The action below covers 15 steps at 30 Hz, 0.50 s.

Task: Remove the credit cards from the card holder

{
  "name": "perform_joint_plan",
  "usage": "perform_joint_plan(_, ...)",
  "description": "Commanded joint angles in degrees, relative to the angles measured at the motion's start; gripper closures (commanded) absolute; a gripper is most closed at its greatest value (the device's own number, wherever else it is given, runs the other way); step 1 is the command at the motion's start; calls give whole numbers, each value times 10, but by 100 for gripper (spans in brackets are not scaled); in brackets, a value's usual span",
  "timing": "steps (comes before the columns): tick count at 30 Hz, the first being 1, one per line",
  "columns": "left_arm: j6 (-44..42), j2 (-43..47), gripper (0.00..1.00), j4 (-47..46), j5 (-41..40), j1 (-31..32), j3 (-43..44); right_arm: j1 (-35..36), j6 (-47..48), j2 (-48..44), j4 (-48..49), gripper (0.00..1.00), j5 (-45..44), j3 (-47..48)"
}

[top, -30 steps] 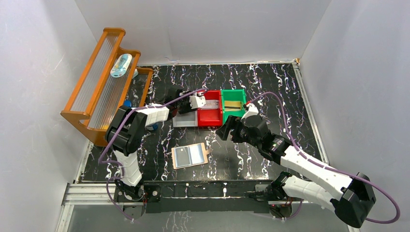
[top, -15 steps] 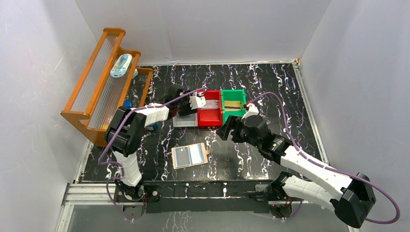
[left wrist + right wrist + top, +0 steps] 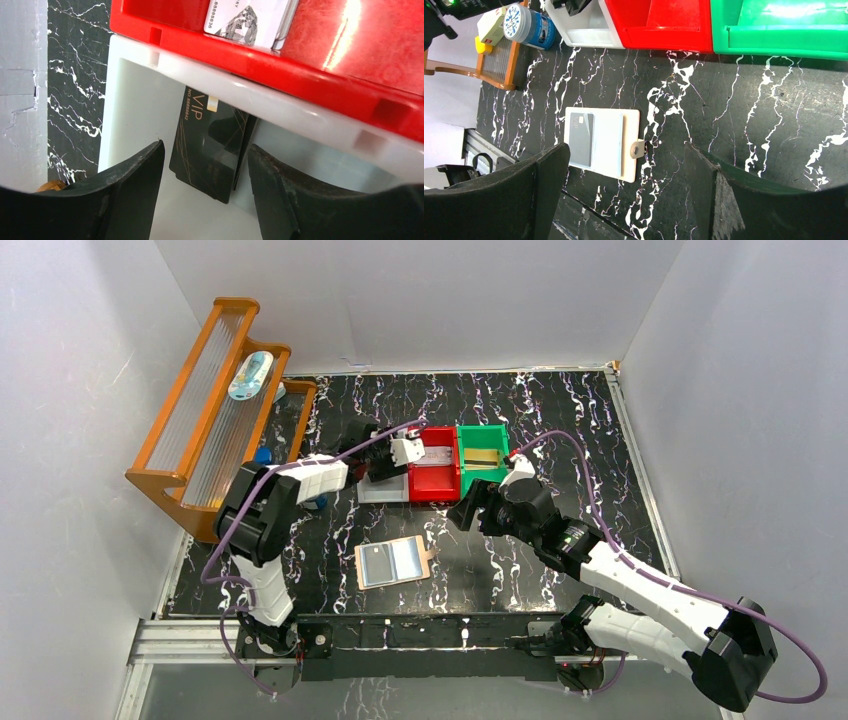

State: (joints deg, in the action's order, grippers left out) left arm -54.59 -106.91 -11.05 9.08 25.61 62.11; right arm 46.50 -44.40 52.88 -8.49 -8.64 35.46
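the left gripper (image 3: 204, 165) was seen with its jaws parted and nothing gripped between them. just past the tips, in the gap, a black card (image 3: 212, 150) marked "vip" in gold was laid flat in a white bin (image 3: 132, 95); its small number could not be read. beyond it a red bin (image 3: 310, 70) was set against the white one, with a silver card (image 3: 240, 20) printed "8888836" lying inside. the right gripper (image 3: 626, 155) was held wide apart and empty. between its jaws the card holder (image 3: 611, 145) was spread open on the black marbled table (image 3: 724, 125), a dark card (image 3: 580, 132) tucked in the pocket away from the strap tab. farther out, a green bin (image 3: 779, 35) was set.
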Motion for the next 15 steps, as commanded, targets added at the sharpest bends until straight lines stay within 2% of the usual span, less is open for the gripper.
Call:
perform_joint_plan(1,27,77,37,5,41,-2,-25,-3,5,-2,14,7,2,19)
perform_joint_plan(7,107,164,23,-61,68,-2,-81,-3,10,14,14,6,21,29)
perform_joint_plan(12,246,264,15,-104,56,-2,-120,-3,9,35,23,6,49,35)
perform_joint_plan(15,337,350,4,-129,13,-2,-160,-4,7,56,31,6,71,40)
